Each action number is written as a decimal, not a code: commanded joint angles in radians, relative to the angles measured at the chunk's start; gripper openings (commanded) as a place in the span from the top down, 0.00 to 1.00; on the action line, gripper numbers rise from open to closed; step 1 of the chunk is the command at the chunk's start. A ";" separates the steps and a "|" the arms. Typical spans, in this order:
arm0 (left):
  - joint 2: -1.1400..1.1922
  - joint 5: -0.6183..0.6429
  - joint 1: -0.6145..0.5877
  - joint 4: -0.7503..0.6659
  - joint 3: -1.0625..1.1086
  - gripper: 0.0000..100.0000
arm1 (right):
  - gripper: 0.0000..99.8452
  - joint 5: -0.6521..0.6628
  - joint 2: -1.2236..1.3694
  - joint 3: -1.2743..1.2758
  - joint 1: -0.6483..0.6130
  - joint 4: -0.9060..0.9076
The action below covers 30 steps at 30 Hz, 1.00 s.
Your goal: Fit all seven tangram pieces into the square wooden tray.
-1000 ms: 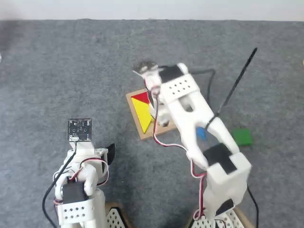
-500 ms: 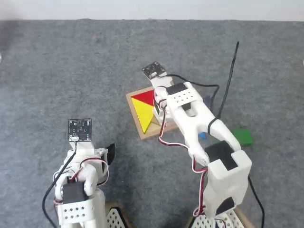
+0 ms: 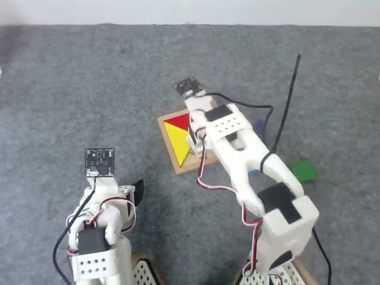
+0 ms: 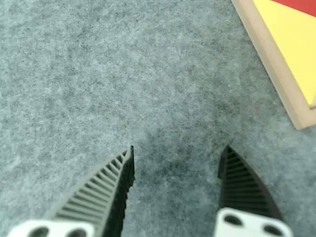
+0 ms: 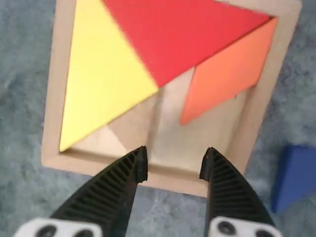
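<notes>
Mid-carpet (image 3: 89, 77): one square wooden tray (image 5: 58, 74). Inside it, three pieces: one yellow triangle (image 5: 101, 84) at the left, one red triangle (image 5: 182, 34) at the far side, one orange piece (image 5: 227, 74) at the right, touching the red; bare wood in the near part. Loose on the carpet, three pieces: two blue pieces (image 5: 296, 177) just right of the tray, one green piece (image 3: 304, 171) farther right. Right gripper (image 5: 175, 155) above the tray's near rim, jaws parted, nothing held. Left gripper (image 4: 177, 153) near-left of the tray, over bare carpet, parted wide, empty.

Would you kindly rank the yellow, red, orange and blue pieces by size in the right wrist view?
Red piece and yellow piece: alike, unranked.
Orange piece.
Blue piece, cut off by the frame.
</notes>
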 commanded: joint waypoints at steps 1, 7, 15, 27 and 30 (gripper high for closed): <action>-0.021 0.008 0.000 0.005 -0.022 0.73 | 0.81 -0.003 -0.079 0.058 -0.042 -0.081; -0.021 0.008 0.000 0.005 -0.022 0.73 | 0.81 -0.003 -0.079 0.081 -0.047 -0.117; -0.021 0.008 0.000 0.005 -0.022 0.73 | 0.81 -0.005 -0.068 0.078 -0.013 -0.156; -0.021 0.008 0.000 0.005 -0.022 0.73 | 0.81 0.000 0.127 -0.107 0.025 -0.090; -0.021 0.008 0.000 0.005 -0.022 0.73 | 0.81 0.000 0.150 -0.167 0.074 -0.074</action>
